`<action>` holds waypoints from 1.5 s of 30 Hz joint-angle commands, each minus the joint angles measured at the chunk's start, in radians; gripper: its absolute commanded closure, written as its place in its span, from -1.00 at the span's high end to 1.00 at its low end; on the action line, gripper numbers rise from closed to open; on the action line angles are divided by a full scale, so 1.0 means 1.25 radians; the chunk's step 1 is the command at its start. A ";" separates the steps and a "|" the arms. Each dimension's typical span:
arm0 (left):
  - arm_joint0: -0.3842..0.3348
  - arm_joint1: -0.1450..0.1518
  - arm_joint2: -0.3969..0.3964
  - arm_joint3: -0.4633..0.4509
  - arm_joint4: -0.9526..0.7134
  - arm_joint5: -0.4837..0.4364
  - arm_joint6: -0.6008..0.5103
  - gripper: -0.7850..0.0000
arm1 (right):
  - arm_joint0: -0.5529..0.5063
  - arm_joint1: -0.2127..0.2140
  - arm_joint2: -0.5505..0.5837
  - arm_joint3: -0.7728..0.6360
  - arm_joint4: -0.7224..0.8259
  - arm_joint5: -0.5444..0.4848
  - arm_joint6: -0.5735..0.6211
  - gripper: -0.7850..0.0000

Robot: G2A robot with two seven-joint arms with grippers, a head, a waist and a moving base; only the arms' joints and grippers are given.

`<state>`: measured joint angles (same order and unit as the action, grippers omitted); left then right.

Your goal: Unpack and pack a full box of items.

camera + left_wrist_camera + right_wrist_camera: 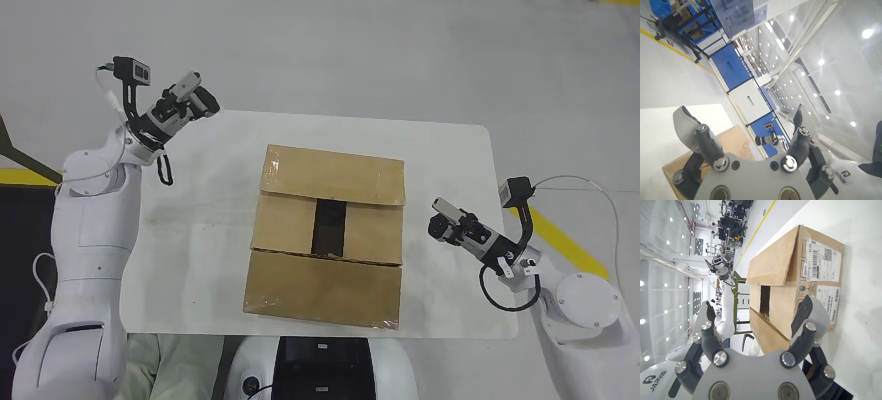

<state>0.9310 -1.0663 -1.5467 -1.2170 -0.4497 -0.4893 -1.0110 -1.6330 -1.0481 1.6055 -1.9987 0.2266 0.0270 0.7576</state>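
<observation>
A brown cardboard box (328,236) stands in the middle of the white table (200,230). Its two long flaps lie nearly flat over its top and its inner flaps leave a dark slot (328,228) at the centre; nothing inside can be made out. My left gripper (200,95) is raised over the table's far left corner, open and empty, pointing away from the box (734,144). Beside the box's right side my right gripper (443,221) hovers open and empty, facing the labelled side of the box (791,281). In the right wrist view its fingers (802,313) frame that box.
Bare table surface lies left of the box and in a narrower strip at its right (450,160). The floor around has yellow lines (565,245). Shelving and carts stand far off in the room behind.
</observation>
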 commanded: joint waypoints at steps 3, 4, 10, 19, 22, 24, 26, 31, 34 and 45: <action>0.015 0.002 0.012 -0.022 -0.037 0.014 -0.069 1.00 | 0.000 0.000 0.000 0.000 0.000 0.000 0.000 1.00; 0.018 0.003 0.014 -0.026 -0.046 0.017 -0.088 1.00 | 0.000 0.000 0.000 0.000 0.000 0.000 0.000 1.00; 0.021 0.005 0.012 -0.029 -0.047 0.013 -0.103 1.00 | 0.000 0.000 0.000 0.000 0.000 0.000 0.000 1.00; 0.021 0.005 0.012 -0.029 -0.047 0.013 -0.103 1.00 | 0.000 0.000 0.000 0.000 0.000 0.000 0.000 1.00; 0.035 0.005 0.020 -0.052 -0.052 0.047 -0.099 1.00 | 0.000 0.000 0.000 0.000 0.000 0.000 0.000 1.00; 0.051 0.005 0.024 -0.072 -0.099 0.094 -0.118 1.00 | 0.000 0.000 0.000 0.000 0.000 0.000 0.000 1.00; 0.066 0.006 0.028 -0.089 -0.148 0.152 -0.162 1.00 | 0.000 0.000 0.000 0.000 0.000 0.000 0.000 1.00; 0.103 0.014 0.031 -0.138 -0.197 0.254 -0.268 1.00 | 0.000 0.000 0.000 0.000 0.000 0.000 0.000 1.00; 0.125 0.016 0.037 -0.173 -0.206 0.284 -0.306 1.00 | 0.000 0.000 0.000 0.000 0.000 0.000 0.000 1.00; 0.162 0.017 0.098 -0.203 -0.179 0.290 -0.333 1.00 | 0.000 0.000 0.000 0.000 0.000 0.000 0.000 1.00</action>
<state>1.1332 -1.0450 -1.4342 -1.4722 -0.6814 -0.1253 -1.4287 -1.6330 -1.0481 1.6055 -1.9987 0.2266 0.0270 0.7576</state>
